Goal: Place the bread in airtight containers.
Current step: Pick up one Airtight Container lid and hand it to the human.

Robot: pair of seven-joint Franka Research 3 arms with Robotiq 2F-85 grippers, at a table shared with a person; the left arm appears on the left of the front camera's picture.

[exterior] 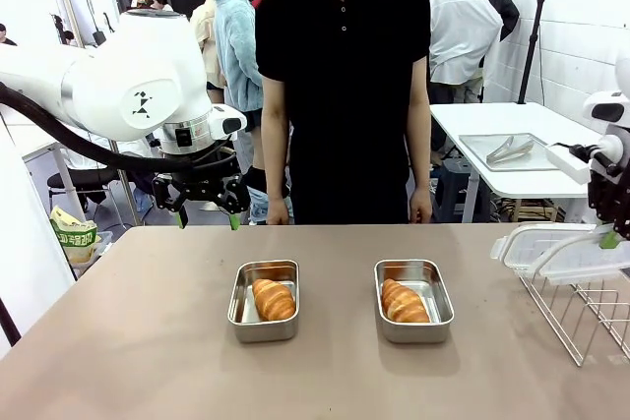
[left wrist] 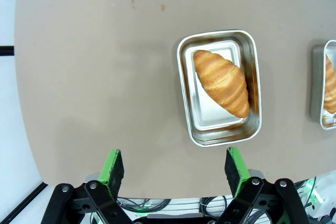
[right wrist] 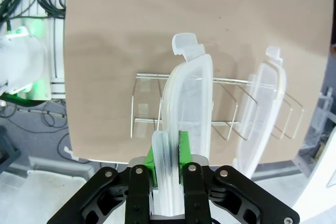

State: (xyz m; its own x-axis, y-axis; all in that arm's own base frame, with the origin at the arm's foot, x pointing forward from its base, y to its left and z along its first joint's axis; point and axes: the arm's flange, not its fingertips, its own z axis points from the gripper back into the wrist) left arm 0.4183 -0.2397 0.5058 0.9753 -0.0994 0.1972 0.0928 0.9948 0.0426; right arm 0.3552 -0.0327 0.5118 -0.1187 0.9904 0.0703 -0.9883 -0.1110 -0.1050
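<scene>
Two steel tins stand open at the middle of the table, the left tin (exterior: pixel 237 308) and the right tin (exterior: pixel 446 303). A golden croissant lies in each: one (exterior: pixel 274 299) on the left, one (exterior: pixel 404 301) on the right. My left gripper (exterior: pixel 207 210) hangs open and empty above the table's far left. In its wrist view, the gripper (left wrist: pixel 173 169) is near a tin (left wrist: pixel 210 116) with its croissant (left wrist: pixel 223 82). My right gripper (right wrist: pixel 167 153) is shut on a translucent lid (right wrist: pixel 186 108). It holds that lid (exterior: pixel 551 248) over the wire rack (exterior: pixel 581 314) at the right edge.
A second lid (right wrist: pixel 262 108) stands upright in the wire rack (right wrist: pixel 144 124). A person in black stands at the far side, hands down by the sides. A snack bag (exterior: pixel 74 239) sits off the table's left corner. The brown tabletop (exterior: pixel 148 341) is bare in front.
</scene>
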